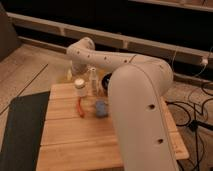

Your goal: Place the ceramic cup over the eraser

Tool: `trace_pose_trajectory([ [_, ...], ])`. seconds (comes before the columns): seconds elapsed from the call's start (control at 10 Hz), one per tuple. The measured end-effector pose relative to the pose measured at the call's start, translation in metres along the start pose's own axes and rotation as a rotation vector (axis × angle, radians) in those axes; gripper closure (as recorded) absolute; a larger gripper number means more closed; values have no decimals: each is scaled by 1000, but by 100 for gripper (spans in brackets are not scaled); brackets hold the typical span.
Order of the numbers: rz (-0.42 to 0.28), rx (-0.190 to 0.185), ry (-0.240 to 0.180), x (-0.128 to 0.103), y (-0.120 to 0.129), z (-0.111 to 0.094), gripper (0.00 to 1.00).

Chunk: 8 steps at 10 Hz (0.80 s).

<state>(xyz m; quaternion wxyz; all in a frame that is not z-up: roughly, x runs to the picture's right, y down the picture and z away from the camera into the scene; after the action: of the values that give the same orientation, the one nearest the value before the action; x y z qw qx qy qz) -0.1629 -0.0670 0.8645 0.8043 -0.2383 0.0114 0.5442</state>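
Observation:
The cream-white ceramic cup stands upright near the back left of the wooden table. My gripper hangs from the white arm behind and above the cup. I cannot tell whether it touches the cup. The black eraser is not in view; the arm's bulk covers some of the right part of the table.
A slim white bottle stands right of the cup, with a black bowl behind it. A blue slab and an orange-red stick lie in front of the cup. A dark mat lies left of the table.

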Motion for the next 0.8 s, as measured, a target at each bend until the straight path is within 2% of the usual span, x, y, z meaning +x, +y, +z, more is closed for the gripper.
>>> trace_pose_trajectory([
  [0.4,-33,5,35,-3,-3,16,35],
  [0.8,-59,4,41,-13,-3,19,35],
])
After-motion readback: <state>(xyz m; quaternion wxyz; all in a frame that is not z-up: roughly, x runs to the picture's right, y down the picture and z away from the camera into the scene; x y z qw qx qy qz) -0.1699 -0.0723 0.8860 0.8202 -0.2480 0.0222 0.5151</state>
